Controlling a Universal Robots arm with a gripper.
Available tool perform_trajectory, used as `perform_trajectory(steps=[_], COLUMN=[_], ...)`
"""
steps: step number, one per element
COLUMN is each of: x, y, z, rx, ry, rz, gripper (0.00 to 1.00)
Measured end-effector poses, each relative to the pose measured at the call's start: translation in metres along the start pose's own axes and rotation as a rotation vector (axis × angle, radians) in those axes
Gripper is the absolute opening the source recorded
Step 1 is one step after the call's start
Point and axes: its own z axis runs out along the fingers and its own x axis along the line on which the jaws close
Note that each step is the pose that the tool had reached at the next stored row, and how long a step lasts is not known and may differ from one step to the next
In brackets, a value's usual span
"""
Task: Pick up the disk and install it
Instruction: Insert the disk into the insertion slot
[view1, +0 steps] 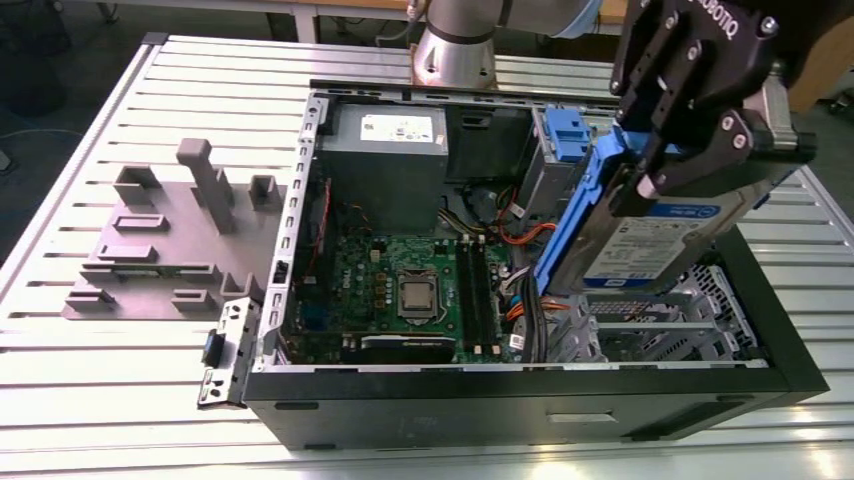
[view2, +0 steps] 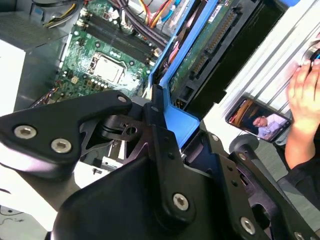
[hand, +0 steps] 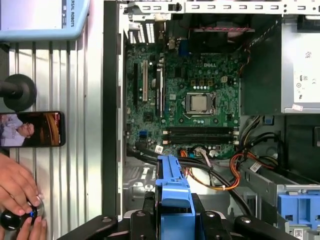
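The disk (view1: 650, 236) is a silver hard drive with a white-and-blue label in a blue plastic bracket. It hangs steeply tilted over the side of the open computer case (view1: 534, 385) at the exterior view's right, its lower end just above the metal drive cage (view1: 661, 322). My gripper (view1: 694, 168) is shut on its upper end. In both wrist views the black fingers (view2: 161, 131) clamp the blue bracket (hand: 172, 187). The second wrist view also shows the disk's green circuit-board underside (view2: 202, 47).
Inside the case are the motherboard (view1: 400, 285), the power supply (view1: 387, 140), cables and a smaller blue clip (view1: 567, 135). A grey fixture block (view1: 160, 240) stands on the slatted table at the exterior view's left. A person's hand (hand: 17, 190) and a phone (hand: 32, 129) are beside the case.
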Motion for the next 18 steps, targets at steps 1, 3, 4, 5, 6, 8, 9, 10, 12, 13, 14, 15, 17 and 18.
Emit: perform_trajectory(steps=[1, 3, 4, 5, 6, 8, 9, 10, 12, 13, 14, 15, 17, 18], x=[0.0009, 0.0018, 0.0020, 0.0023, 0.0025, 0.0029, 0.0031, 0.0033, 0.0036, 0.0037, 0.0038, 0.0038, 0.0038, 0.0038], y=[-0.0022, -0.0089, -0.0123, -0.0155, -0.0187, -0.0247, -0.0275, -0.0303, -0.0340, -0.0358, -0.0376, -0.0393, -0.0431, -0.0450], z=[0.0006, 0.0021, 0.0028, 0.0034, 0.0041, 0.0054, 0.0059, 0.0066, 0.0077, 0.0082, 0.0087, 0.0093, 0.0106, 0.0112], rx=[0.0000, 0.0000, 0.0000, 0.0000, 0.0000, 0.0000, 0.0000, 0.0000, 0.0000, 0.0000, 0.0000, 0.0000, 0.0000, 0.0000], ry=[0.0000, -0.0001, -0.0001, 0.0001, 0.0001, 0.0001, 0.0001, 0.0001, -0.0001, 0.0000, 0.0000, 0.0000, 0.0000, -0.0001], rz=[0.000, 0.000, 0.000, 0.000, 0.000, 0.000, 0.000, 0.000, 0.000, 0.000, 0.000, 0.000, 0.000, 0.000], gripper=[0.36, 0.36, 0.36, 0.36, 0.36, 0.36, 0.36, 0.36, 0.36, 0.36, 0.36, 0.36, 0.36, 0.36])
